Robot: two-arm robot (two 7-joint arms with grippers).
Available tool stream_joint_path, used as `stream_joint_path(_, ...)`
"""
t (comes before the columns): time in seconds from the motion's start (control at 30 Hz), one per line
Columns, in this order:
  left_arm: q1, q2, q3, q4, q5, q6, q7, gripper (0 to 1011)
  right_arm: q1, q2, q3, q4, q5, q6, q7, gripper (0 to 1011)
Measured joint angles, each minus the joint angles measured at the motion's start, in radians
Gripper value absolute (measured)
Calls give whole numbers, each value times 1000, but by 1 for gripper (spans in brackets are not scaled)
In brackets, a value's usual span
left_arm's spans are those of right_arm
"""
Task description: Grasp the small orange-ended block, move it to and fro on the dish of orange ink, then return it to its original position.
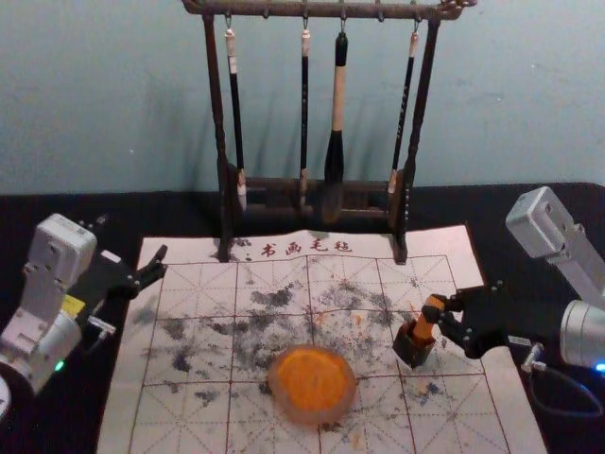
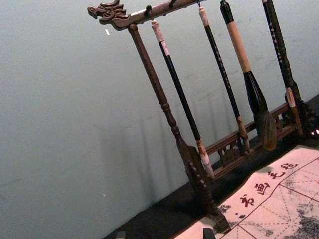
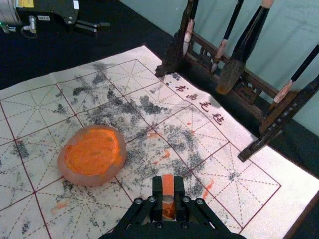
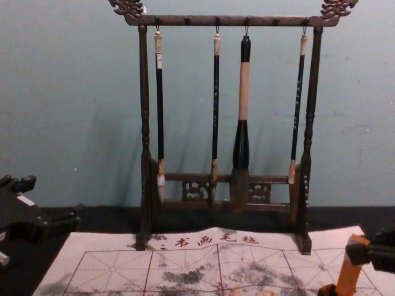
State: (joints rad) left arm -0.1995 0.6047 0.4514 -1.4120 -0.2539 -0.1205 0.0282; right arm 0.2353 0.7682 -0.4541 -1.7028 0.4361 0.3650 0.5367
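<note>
1. The right wrist view shows the orange block [image 3: 168,184] pinched between the two fingers of the right gripper [image 1: 434,315]; the head view adds the small dark holder [image 1: 413,344] directly beneath, and the chest view shows the block leaning, upper end toward the right.
2. The block's upper part is in the right gripper's grasp, its lower end at the holder's mouth; whether it sits inside or just above, I cannot tell.
3. The orange ink dish [image 1: 312,378] lies on the writing mat [image 1: 198,416], left of the holder and a little nearer the robot, with bare mat between them.
4. The brush rack [image 1: 317,186] stands at the mat's far edge, well apart from the block, with open mat in front of its right foot. The right gripper reaches in across the mat's right edge.
5. The left gripper [image 1: 131,242], fingers spread, is parked beyond the mat's left edge.
</note>
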Motion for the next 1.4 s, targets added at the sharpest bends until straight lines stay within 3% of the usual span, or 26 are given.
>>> stream_joint_path(0.93,0,0,0,0,0,0,0,1001,37,-54,-47,99,-24,19,9,90)
stream_joint_path(1.4,0,0,0,0,0,0,0,1001,48,-68,-56,130,-33,-2,24,90)
